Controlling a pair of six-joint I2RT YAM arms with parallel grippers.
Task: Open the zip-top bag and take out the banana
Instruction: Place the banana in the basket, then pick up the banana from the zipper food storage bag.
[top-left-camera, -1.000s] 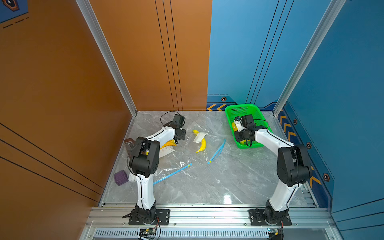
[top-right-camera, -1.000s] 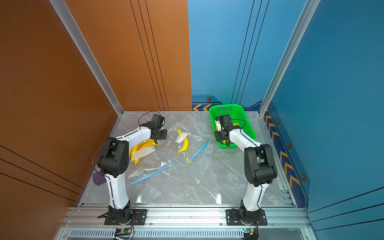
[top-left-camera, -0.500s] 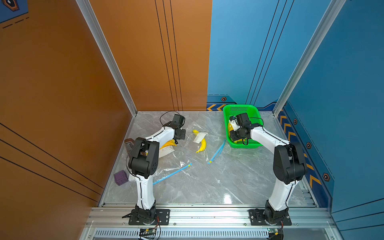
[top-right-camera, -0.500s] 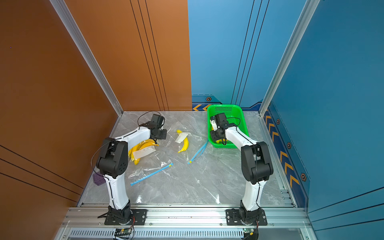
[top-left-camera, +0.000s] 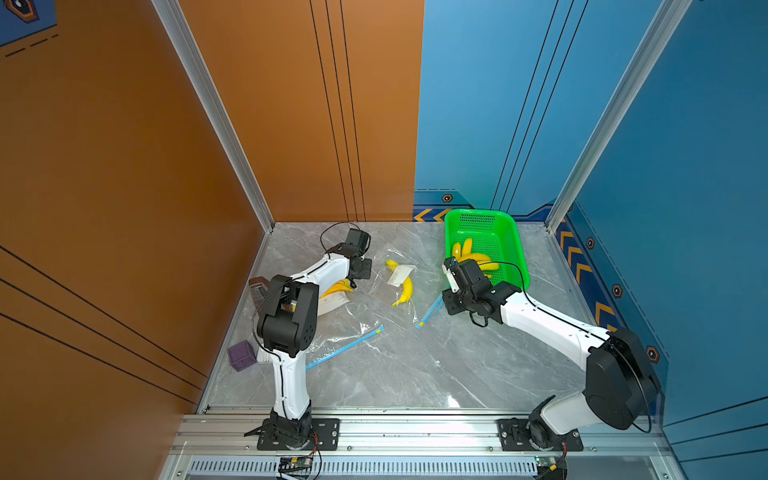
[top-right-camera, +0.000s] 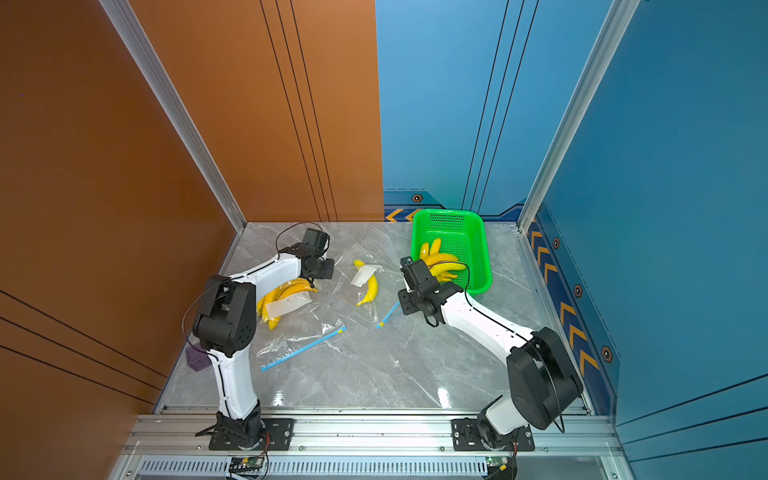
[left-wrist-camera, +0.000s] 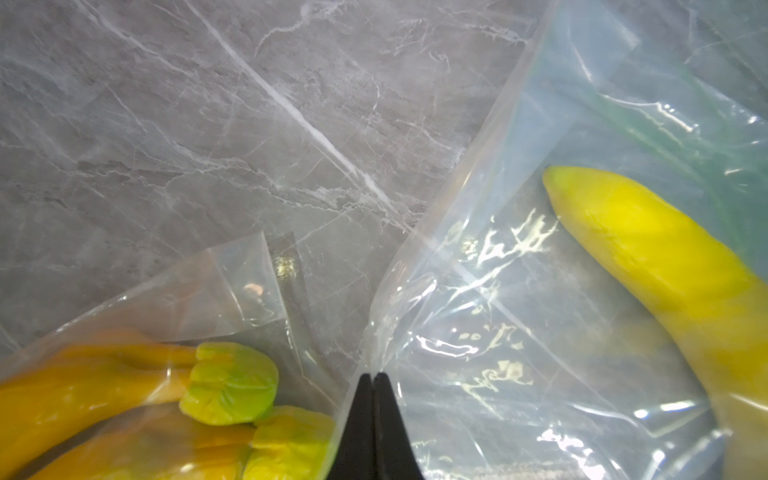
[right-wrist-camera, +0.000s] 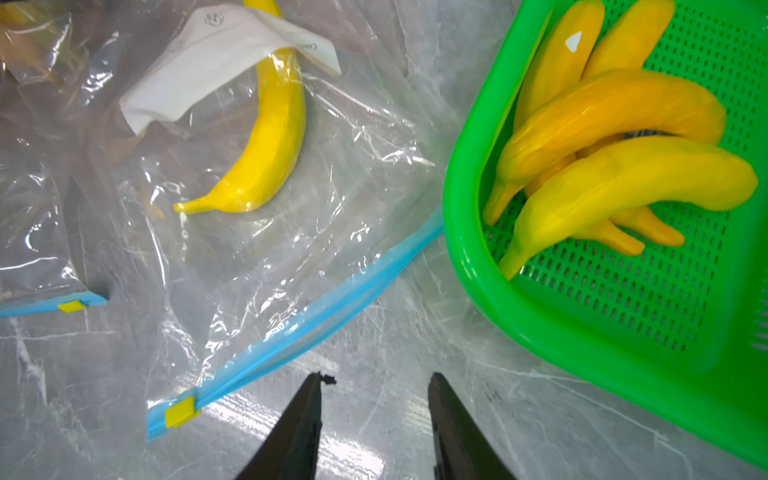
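Observation:
A clear zip-top bag (right-wrist-camera: 266, 249) with a blue zip strip (right-wrist-camera: 291, 336) lies on the marble floor between the arms. Inside it are one yellow banana (top-left-camera: 405, 291) (top-right-camera: 370, 291) (right-wrist-camera: 270, 137) (left-wrist-camera: 665, 257) and a white paper slip. My left gripper (top-left-camera: 360, 269) (top-right-camera: 322, 268) (left-wrist-camera: 371, 376) is shut, and the bag's plastic bunches at its tips at the end far from the zip. My right gripper (right-wrist-camera: 376, 376) (top-left-camera: 451, 307) hangs open over bare floor. It is just off the zip strip, beside the basket, with nothing between its fingers.
A green basket (top-left-camera: 478, 212) (top-right-camera: 449, 212) (right-wrist-camera: 457, 208) at the back right holds several bananas (right-wrist-camera: 602, 145). A second zip bag with a banana bunch (top-left-camera: 336, 289) (top-right-camera: 286, 295) (left-wrist-camera: 104, 395) lies under my left arm. A purple cube (top-left-camera: 241, 355) sits by the left wall.
My right gripper has drawn back out of the basket toward the bag's zip edge, and its jaws have opened. The left arm has not moved.

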